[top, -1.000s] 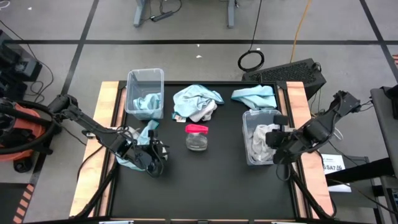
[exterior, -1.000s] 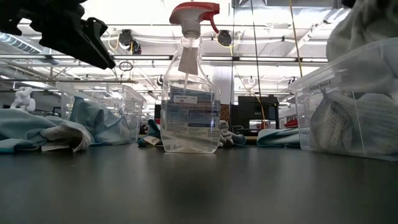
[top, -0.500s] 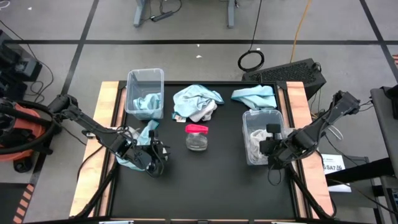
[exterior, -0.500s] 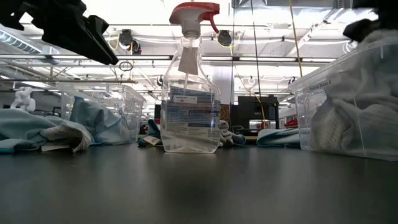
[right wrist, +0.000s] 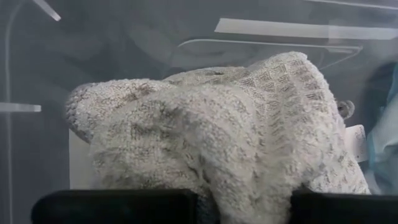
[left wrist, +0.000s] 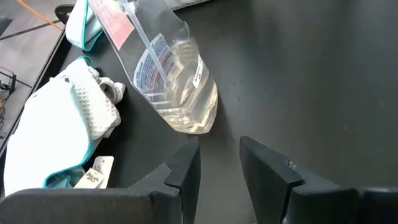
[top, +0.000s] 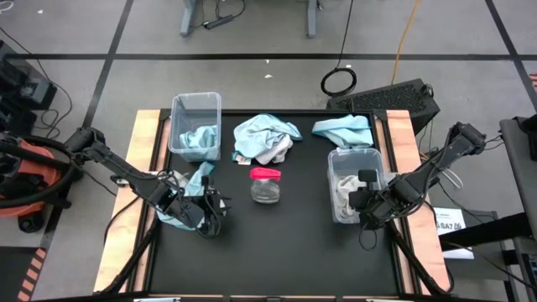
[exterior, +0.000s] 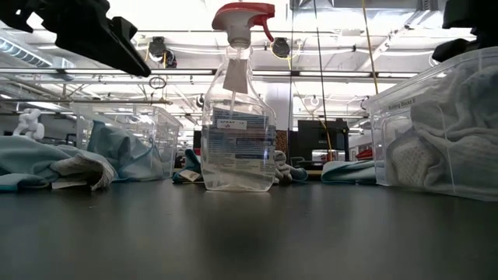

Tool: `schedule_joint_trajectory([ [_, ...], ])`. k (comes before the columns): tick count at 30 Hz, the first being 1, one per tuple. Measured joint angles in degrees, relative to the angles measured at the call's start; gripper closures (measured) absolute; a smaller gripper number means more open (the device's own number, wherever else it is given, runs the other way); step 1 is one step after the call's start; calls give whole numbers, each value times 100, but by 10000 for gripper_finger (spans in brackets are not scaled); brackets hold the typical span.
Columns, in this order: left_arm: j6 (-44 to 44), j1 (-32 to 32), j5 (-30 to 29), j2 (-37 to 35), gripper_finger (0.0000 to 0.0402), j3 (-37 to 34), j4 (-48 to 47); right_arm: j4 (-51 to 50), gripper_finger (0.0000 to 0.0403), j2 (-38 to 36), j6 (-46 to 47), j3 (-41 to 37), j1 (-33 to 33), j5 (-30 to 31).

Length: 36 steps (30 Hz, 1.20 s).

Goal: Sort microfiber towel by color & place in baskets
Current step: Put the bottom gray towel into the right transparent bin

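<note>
Two baskets: left basket (top: 178,107) stands at the table's (top: 277,252) far left; right basket (top: 352,150) stands at the right, well apart from it.
Sorted so far: a teal towel (top: 197,138) lies in the left basket; a grey towel (top: 346,189) lies in the right basket.
Left to sort: a mixed pile (top: 267,138) of teal and grey cloth sits far centre between the baskets; a folded teal piece (top: 342,127) lies just beyond the right basket; a loose teal one (top: 191,180) lies at the near left under the left arm.
Right gripper (top: 362,201): at the near end of the right basket. In its wrist view a fold of the grey towel sits between the two fingers, which look closed on it.
Left gripper (left wrist: 217,158): well above the near-left table, fingers apart with nothing between them, pointing toward the bottle (top: 266,186) in the middle.
Handling: the towels look light, soft and limp, with a grippy waffle weave. They should sag and trail from wherever they are pinched, and they should not slip or break.
Where to grip: pinch a raised fold or bunched crest, not a flat edge. In the pile, take only the top layer so that one colour lifts alone.
Risk: a trailing corner could drape over a basket rim or brush the bottle.
Stage: by my judgement the grey towel is being set down, with release not yet made.
</note>
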Motion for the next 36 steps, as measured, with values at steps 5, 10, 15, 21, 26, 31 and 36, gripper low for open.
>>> schedule_joint_trajectory([
  [5, 2, 0, 0, 0, 281, 0, 60, 0, 336, 2, 55, -4, 0, 26],
  [10, 4, 0, 4, 2, 281, 0, 59, 1, 300, 3, 93, -4, 0, 34],
  [15, 4, 0, 9, 1, 281, 0, 57, -13, 253, -85, 102, -9, -2, 78],
  [21, 7, 0, 13, 0, 281, 2, 51, -47, 206, -225, 159, -15, -4, 93],
  [26, 9, 0, 15, 1, 281, 2, 48, -166, 187, -295, 161, 139, -2, 63],
  [31, 7, 0, 17, 0, 281, 2, 48, -515, 184, -295, 159, 633, -2, 45],
  [36, 7, 0, 22, 2, 281, 4, 48, -840, 184, -297, 133, 1241, -2, 32],
])
